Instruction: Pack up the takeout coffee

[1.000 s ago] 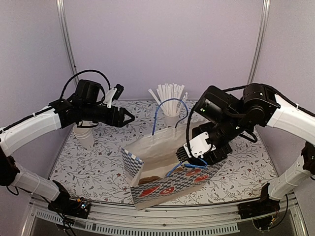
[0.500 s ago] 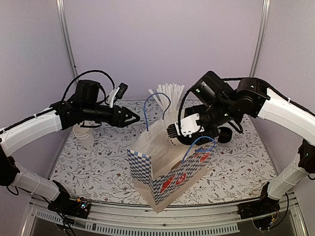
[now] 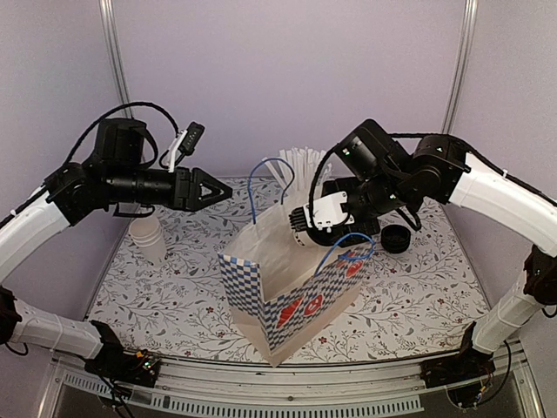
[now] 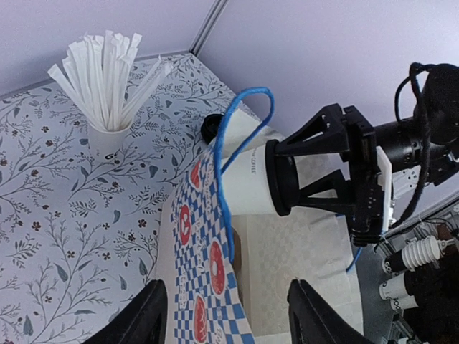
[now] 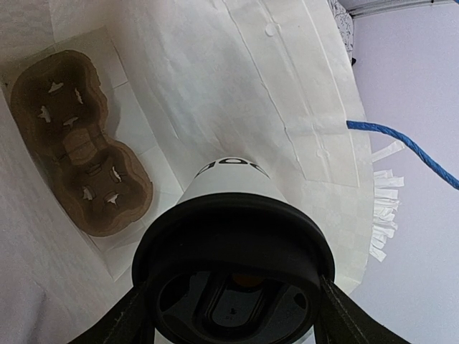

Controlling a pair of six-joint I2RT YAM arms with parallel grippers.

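The flower-patterned tabletop (image 3: 157,296) carries a white paper bag (image 3: 291,305) with blue checks and red motifs, standing upright near the front with its mouth open and its blue cord handles (image 4: 240,115) raised. The right gripper (image 5: 233,315) is clamped on the takeout coffee (image 5: 229,183) at its black lid, holding the cup tilted at the bag's mouth, base pointing inward above a brown cardboard cup carrier (image 5: 79,143) lying on the bag's bottom. The left gripper (image 3: 218,192) hovers left of the bag, jaws spread and empty. A cup of wrapped straws (image 4: 107,132) stands behind the bag; a stack of black lids stands to its right.
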